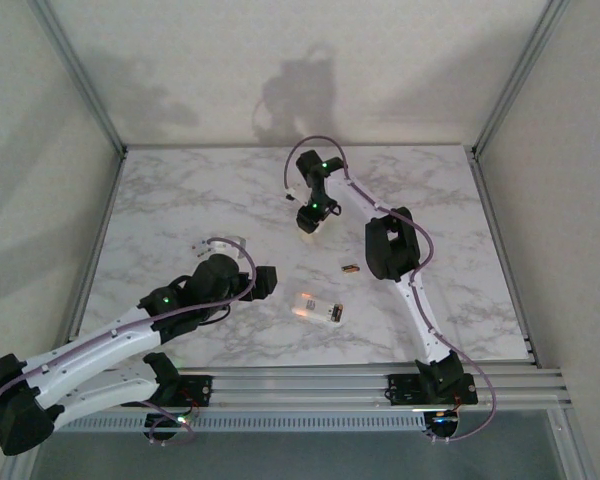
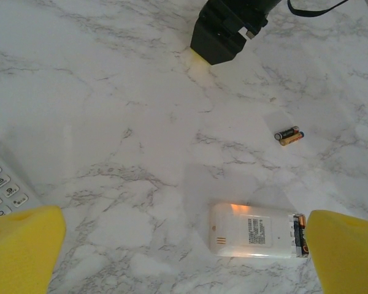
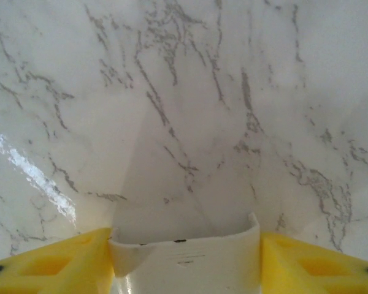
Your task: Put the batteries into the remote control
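Observation:
The remote control (image 2: 1, 182), white with small grey buttons, pokes in at the left edge of the left wrist view. Two loose batteries (image 2: 289, 135) (image 1: 350, 268) lie side by side on the marble. A shorter white remote (image 2: 254, 230) (image 1: 317, 308) lies face down with its end compartment open and batteries (image 2: 300, 231) inside. My left gripper (image 2: 184, 257) (image 1: 265, 282) hovers open above this remote, its yellow pads (image 2: 24, 245) far apart. My right gripper (image 3: 185, 237) (image 1: 313, 222) is farther back, closing on a curved white plastic cover (image 3: 190, 263).
The right arm's black link (image 2: 227, 30) (image 1: 390, 245) hangs over the table to the right of the loose batteries. Metal frame posts and pale walls bound the marble table (image 1: 180, 200) at the back and sides.

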You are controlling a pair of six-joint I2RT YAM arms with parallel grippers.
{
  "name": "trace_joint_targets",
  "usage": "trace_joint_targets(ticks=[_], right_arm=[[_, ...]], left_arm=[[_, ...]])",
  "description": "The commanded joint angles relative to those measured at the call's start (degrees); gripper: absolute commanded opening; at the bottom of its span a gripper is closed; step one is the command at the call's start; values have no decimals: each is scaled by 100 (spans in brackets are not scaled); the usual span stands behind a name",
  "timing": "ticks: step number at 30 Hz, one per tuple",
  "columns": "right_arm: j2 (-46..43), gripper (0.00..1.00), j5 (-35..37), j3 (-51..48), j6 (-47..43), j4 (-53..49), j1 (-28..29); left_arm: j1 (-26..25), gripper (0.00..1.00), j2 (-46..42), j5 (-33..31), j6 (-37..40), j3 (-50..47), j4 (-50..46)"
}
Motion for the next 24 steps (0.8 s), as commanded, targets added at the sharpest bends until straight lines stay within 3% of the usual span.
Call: trace_joint_targets(ticks=[1, 3, 8, 17, 24], right_arm=[[-196, 52, 93, -256, -102, -162, -21], [-519, 47, 63, -447, -79, -67, -22], [-1776, 46, -42, -1424, 143, 169, 3], [-5030, 45, 167, -5566, -287, 1469, 642], [-6440, 42, 62, -7343, -655, 1895, 1131]], left_arm=[[62, 100, -7, -20, 80, -45, 74], [62, 100, -45, -21, 51, -76, 104], [73, 100, -208, 43, -94, -174, 143], [407, 100, -829, 460, -530, -406, 79], [449, 99, -1027, 682, -486, -597, 125]])
